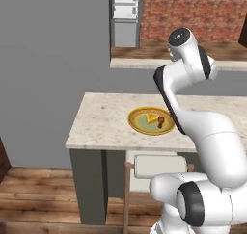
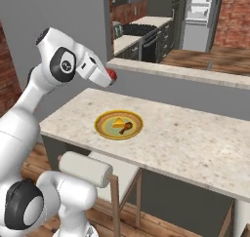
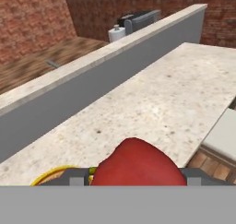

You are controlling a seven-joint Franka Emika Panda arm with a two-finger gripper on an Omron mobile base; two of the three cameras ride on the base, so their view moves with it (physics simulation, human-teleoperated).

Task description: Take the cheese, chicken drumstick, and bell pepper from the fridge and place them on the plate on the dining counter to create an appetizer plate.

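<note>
You have the bell pepper point(image 3: 136, 163) clamped between the gripper's point(image 3: 137, 176) two fingers: in the hand view it is a dark-red, smooth, rounded lump, glossy on its upper curve, bulging above the grey finger pads on either side of it. In the right base view the same red lump point(image 2: 112, 74) shows at the tip of the white hand, held in the air above the dining counter point(image 2: 195, 143) and beside the near side of the plate point(image 2: 118, 124), not touching either.

The plate sits flat on the beige speckled stone, its yellow-orange rim ringing a pale green centre. On it you can see the cheese point(image 2: 117, 123), a small yellow wedge, and the chicken drumstick point(image 2: 126, 129), a brown-orange piece, narrow with one thicker end. The two lie just beside each other near the plate's middle; whether they touch cannot be told.

A sliver of the plate's yellow rim point(image 3: 48, 176) shows at the lower left of the hand view.

Behind the counter runs a raised stone-topped ledge point(image 2: 205, 60), and beyond it stands the fridge point(image 2: 197, 16), open, with its white interior shelves showing.
</note>
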